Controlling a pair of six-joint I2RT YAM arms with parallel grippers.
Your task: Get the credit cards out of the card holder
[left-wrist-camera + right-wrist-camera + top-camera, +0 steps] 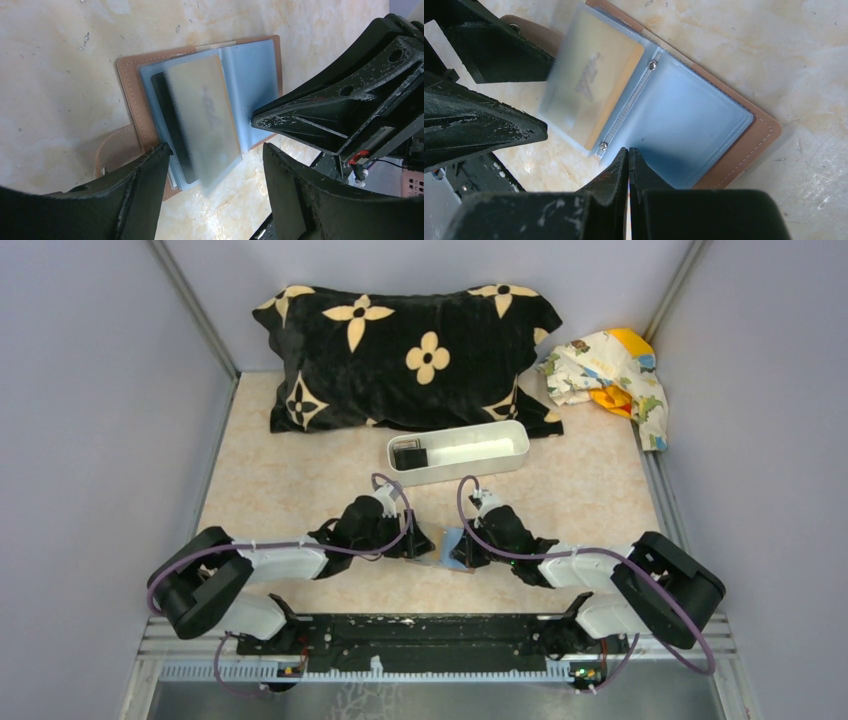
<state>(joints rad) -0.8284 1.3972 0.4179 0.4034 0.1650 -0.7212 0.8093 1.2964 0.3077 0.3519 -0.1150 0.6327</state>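
left fingers (147,180): spread wide, 1 on each side of the sleeves, not gripping anything I can see
right fingers (628,167): pinched fully together, tips at the blue inner page
card holder (704,130): lying open on the table (280,490) between my 2 arms
cards: tan card (202,107) in a cloudy sleeve, dark card (165,115) under it
white tray (465,466): further back, 1 dark flat thing at its left end
pillow (400,350): black, flowered, at the back

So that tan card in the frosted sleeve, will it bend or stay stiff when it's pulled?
The tan card looks flat and straight-edged, so it is probably stiff. Its frosted sleeve looks thin and may flop or lift with it. The card holder looks thin and light, so it could slide unless the shut right gripper pins it.
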